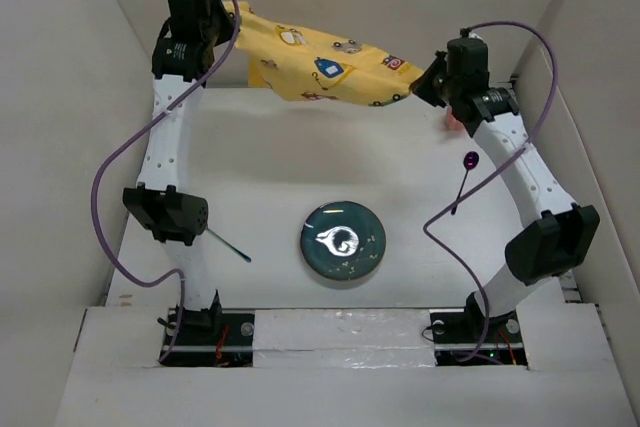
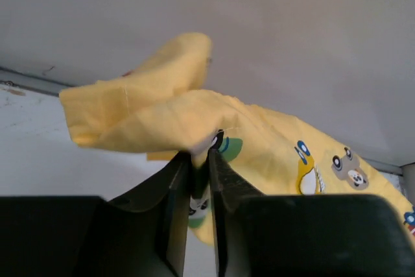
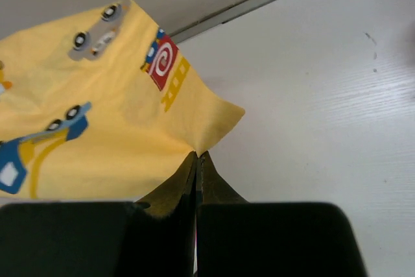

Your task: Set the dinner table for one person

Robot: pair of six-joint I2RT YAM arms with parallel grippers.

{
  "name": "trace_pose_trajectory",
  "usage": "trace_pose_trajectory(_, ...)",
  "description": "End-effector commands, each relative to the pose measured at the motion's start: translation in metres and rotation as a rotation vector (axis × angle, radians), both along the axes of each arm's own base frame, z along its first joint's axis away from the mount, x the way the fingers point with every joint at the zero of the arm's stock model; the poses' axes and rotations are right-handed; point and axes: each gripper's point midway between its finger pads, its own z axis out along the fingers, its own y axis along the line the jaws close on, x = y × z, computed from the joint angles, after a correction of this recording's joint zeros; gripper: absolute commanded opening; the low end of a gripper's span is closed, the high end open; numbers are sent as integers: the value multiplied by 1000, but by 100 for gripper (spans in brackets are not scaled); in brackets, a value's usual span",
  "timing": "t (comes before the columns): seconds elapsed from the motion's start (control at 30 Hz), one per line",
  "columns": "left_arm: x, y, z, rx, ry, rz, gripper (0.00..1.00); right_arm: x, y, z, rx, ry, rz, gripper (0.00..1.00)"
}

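- Jaws on yellow mat (image 1: 320,72) ends, left gripper (image 2: 200,154) slightly open and right gripper (image 3: 196,155) shut tight.
- Held stretched above the dinner table (image 1: 260,167), beyond the plate (image 1: 343,240).
- Seemingly laying the mat; next calls for lowering both ends evenly.

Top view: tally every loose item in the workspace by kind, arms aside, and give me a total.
yellow cloth mat: 1
dark plate: 1
utensils: 2, the purple-headed utensil and the dark green utensil
Total: 4
pink bit at the far right: too hidden to name, not counted.
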Motion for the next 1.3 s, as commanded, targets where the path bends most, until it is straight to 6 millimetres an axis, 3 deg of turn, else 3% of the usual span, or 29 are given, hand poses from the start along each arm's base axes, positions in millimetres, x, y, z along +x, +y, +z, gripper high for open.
trace_pose_trajectory(0.0,8,13,-66,133,213,2,17,3,-6,-107,-58,236,-16,0)
trace_pose_trajectory(0.03,11,14,-77,141,236,5,27,3,-14,-120,-72,273,-38,0)
trace_pose_trajectory(0.07,18,14,-98,149,276,9,49,2,-17,-138,-90,307,-54,0)
trace_pose_trajectory(0.1,20,14,-112,149,306,9,54,5,-18,-155,-100,339,-66,0)
trace_pose_trajectory(0.17,22,3,-137,161,362,-6,60,6,-19,-169,-103,377,-79,0)
trace_pose_trajectory(0.2,20,-12,-140,175,362,-24,74,7,-21,-176,-108,387,-95,0)
trace_pose_trajectory(0.23,19,-13,-154,217,385,-4,81,7,-20,-185,-112,410,-97,0)
trace_pose_trajectory(0.27,14,-16,-151,235,381,5,84,8,-20,-185,-109,414,-100,0)
trace_pose_trajectory(0.3,9,-18,-151,247,382,12,84,10,-20,-185,-106,410,-105,0)
trace_pose_trajectory(0.33,3,-15,-172,277,420,39,83,11,-22,-185,-112,404,-117,0)
trace_pose_trajectory(0.37,-9,-9,-155,268,385,66,80,12,-23,-185,-114,402,-121,0)
trace_pose_trajectory(0.4,-16,-5,-154,265,375,83,78,13,-24,-184,-115,400,-125,0)
trace_pose_trajectory(0.43,-26,1,-183,278,403,98,77,16,-25,-181,-120,391,-132,0)
trace_pose_trajectory(0.47,-42,5,-163,257,347,114,71,17,-24,-184,-122,395,-131,0)
trace_pose_trajectory(0.5,-52,9,-165,248,342,126,65,18,-28,-183,-120,399,-137,0)
trace_pose_trajectory(0.53,-83,12,-189,218,369,127,42,20,-29,-182,-125,392,-140,0)
trace_pose_trajectory(0.6,-101,15,-221,222,430,120,38,21,-28,-184,-120,392,-133,0)
trace_pose_trajectory(0.63,-111,12,-220,197,416,105,43,20,-26,-184,-116,394,-127,0)
trace_pose_trajectory(0.7,-125,7,-258,142,487,55,53,21,-22,-185,-101,392,-109,0)
trace_pose_trajectory(0.77,-123,4,-283,89,535,40,71,21,-20,-186,-98,389,-101,0)
trace_pose_trajectory(0.83,-112,-11,-300,46,530,-23,77,21,-19,-185,-96,384,-88,0)
trace_pose_trajectory(0.9,-96,-30,-292,-16,483,-95,78,18,-16,-188,-97,388,-57,0)
trace_pose_trajectory(1.0,-74,-43,-290,-59,424,-135,79,11,-8,-191,-97,397,-16,0)
trace_pose_trajectory(1.03,-70,-45,-305,-59,456,-138,79,10,-8,-192,-99,397,-11,0)
trace_pose_trajectory(1.1,-52,-49,-301,-66,437,-138,79,3,-3,-194,-98,402,9,0)
trace_pose_trajectory(1.13,-46,-50,-317,-64,468,-135,79,2,-2,-193,-94,395,15,0)
trace_pose_trajectory(1.2,-27,-48,-312,-71,443,-119,77,-6,2,-197,-92,404,34,0)
trace_pose_trajectory(1.23,-22,-50,-327,-81,472,-109,72,-7,2,-192,-87,393,35,0)
trace_pose_trajectory(1.27,-16,-51,-325,-88,462,-107,69,-11,8,-191,-88,392,50,0)
